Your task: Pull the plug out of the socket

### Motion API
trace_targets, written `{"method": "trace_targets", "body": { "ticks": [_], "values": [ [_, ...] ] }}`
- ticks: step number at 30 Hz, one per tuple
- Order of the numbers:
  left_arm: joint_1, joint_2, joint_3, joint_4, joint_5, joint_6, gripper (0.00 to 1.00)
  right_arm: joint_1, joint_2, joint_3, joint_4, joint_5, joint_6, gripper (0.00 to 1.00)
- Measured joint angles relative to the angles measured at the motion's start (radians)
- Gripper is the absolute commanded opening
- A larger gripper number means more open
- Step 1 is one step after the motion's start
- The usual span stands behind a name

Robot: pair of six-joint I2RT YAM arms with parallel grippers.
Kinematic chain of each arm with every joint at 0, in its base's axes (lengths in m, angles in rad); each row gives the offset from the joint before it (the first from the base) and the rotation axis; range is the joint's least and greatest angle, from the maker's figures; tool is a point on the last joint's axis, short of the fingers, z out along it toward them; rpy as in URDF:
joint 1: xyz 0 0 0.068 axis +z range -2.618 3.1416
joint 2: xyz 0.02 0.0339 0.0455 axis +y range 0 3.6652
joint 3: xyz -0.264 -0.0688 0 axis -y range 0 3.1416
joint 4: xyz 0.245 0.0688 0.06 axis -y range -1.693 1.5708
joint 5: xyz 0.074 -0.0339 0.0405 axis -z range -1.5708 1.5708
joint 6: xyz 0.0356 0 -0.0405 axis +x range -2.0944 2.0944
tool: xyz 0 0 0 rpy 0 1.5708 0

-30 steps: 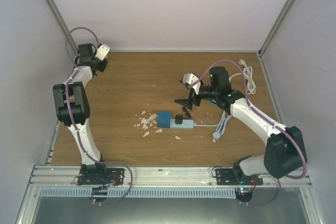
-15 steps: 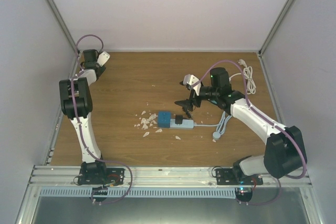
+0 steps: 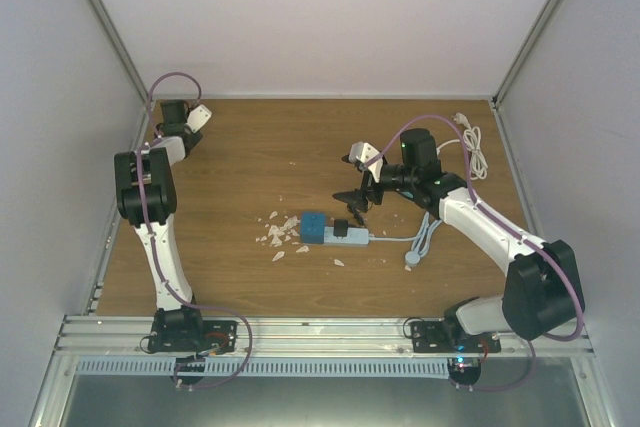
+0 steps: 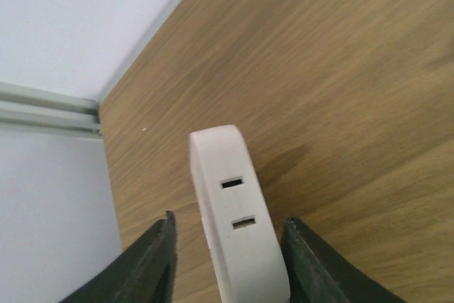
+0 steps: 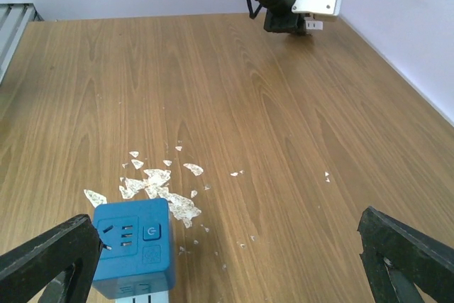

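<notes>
On the wooden table [image 3: 250, 162], a black plug [image 3: 341, 226] sits in the pale socket strip [image 3: 346, 238]; both claws gape.

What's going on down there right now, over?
Right gripper open, above black plug, seated in strip. Left gripper at far corner around white block. White scraps beside blue cube.

Socket cube [image 5: 133, 248]: bright blue
Power strip [image 3: 345, 238]: pale blue-grey
Plug [image 3: 341, 227]: black
Table [image 3: 250, 162]: brown wood grain
Flakes [image 5: 159, 188]: white
</notes>
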Motion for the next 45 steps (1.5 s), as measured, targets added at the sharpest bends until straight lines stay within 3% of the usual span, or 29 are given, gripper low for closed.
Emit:
{"method": "trace_targets", "body": {
  "ticks": [6,14,26,35,39,45],
  "values": [
    [0.000,-0.011,-0.007,-0.059,0.053,-0.023,0.62,0.000,0.000,0.000,-0.001,-0.003,-0.015,0.99],
    [0.000,-0.154,-0.026,-0.196,0.194,-0.083,0.99,0.000,0.000,0.000,-0.026,-0.012,-0.043,1.00],
    [-0.002,-0.433,-0.079,-0.336,0.542,-0.150,0.99,0.000,-0.018,-0.009,-0.103,-0.012,-0.162,1.00],
    [-0.014,-0.605,-0.170,-0.448,0.925,-0.169,0.99,-0.001,-0.085,-0.153,-0.129,0.006,-0.288,1.00],
    [-0.109,-0.649,-0.177,-0.535,1.003,-0.106,0.99,-0.001,-0.082,-0.171,-0.150,0.006,-0.337,1.00],
    [-0.341,-0.733,-0.379,-0.583,1.030,0.004,0.99,0.000,0.016,-0.167,-0.175,-0.002,-0.396,1.00]
  ]
}}
